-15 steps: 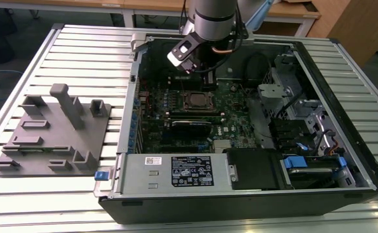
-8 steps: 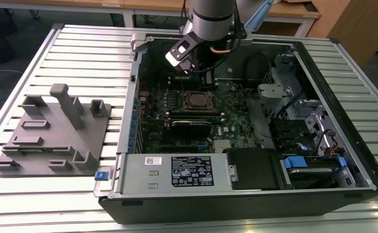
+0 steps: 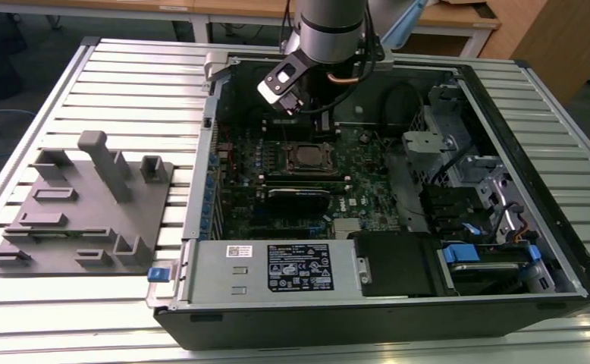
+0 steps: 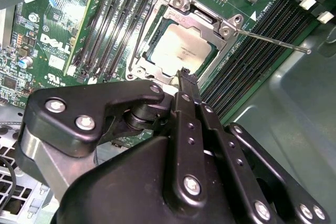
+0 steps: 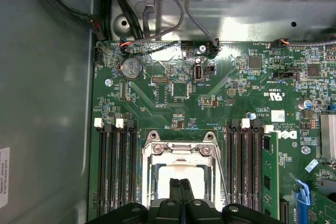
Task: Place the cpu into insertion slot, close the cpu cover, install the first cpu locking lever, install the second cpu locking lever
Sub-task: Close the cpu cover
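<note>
Holding: nothing; my hand (image 4: 184, 77) is clenched, fingertips pressed together into one narrow tip, I think for pushing.
Cpu (image 4: 181, 51): lies flat in the insertion slot (image 4: 137, 70), just beyond my fingertips.
Cpu cover (image 4: 173, 9): is down around the cpu, keeping it seated, I judge.
Locking lever (image 4: 273, 41): sticks out free beyond the hand, not latched.
</note>
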Tool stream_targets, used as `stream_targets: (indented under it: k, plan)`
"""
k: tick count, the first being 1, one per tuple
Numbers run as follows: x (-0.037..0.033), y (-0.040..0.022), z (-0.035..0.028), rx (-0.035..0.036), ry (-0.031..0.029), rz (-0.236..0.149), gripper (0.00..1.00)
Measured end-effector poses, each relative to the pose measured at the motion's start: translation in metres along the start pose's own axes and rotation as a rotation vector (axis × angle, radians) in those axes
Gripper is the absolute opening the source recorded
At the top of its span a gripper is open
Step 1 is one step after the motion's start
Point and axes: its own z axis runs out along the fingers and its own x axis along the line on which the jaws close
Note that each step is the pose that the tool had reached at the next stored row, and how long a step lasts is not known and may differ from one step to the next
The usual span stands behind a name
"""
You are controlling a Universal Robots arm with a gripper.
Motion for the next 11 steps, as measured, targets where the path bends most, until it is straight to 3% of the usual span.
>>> stream_targets:
  k: [3,7,11]
  plan:
    - [0.0000,0.0000,0.0000,0.0004,0.0000,0.000,0.11]
    - [0.0000,-0.0001,0.0001,0.0093,-0.0002,0.000,0.11]
    - [0.0000,0.0000,0.0001,0.0124,-0.0002,0.001,0.11]
